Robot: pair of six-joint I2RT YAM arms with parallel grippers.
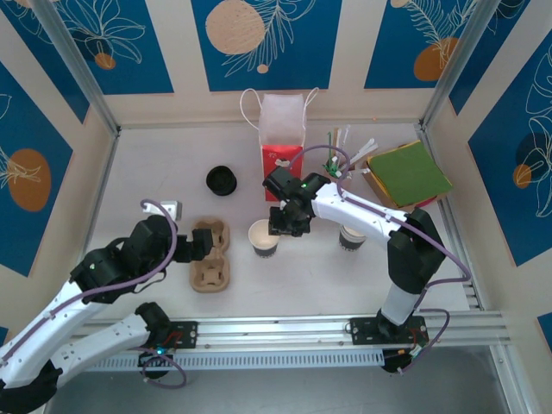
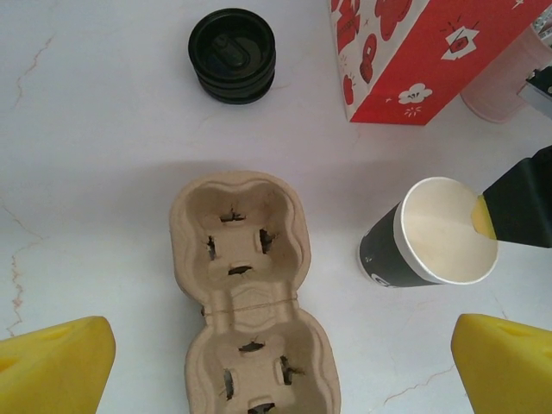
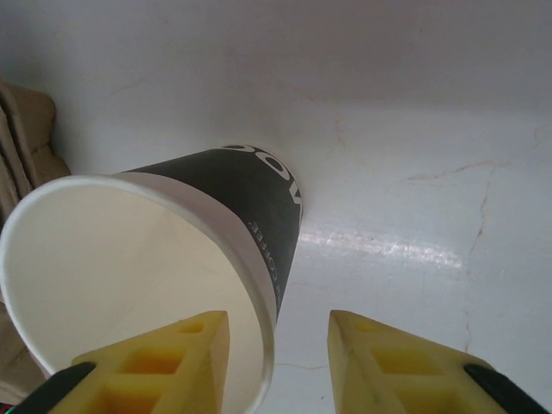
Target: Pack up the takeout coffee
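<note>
i count one lidless cup [image 1: 263,238], one other cup [image 1: 352,239], one carrier [image 2: 246,285], one stack of black lids [image 2: 232,55]. both cups upright, long axis vertical, mouths up. right gripper [image 3: 278,336] part-spread astride lidless rim; left gripper [image 2: 280,366] spread wide.

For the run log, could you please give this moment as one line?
left gripper: open, at cup carrier | right gripper: open, straddling lidless cup rim | lidless cup: upright

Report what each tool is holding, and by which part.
Nothing. The right tool straddles the rim of the lidless cup, jaws parted, not pinching; left tool open, empty.
</note>
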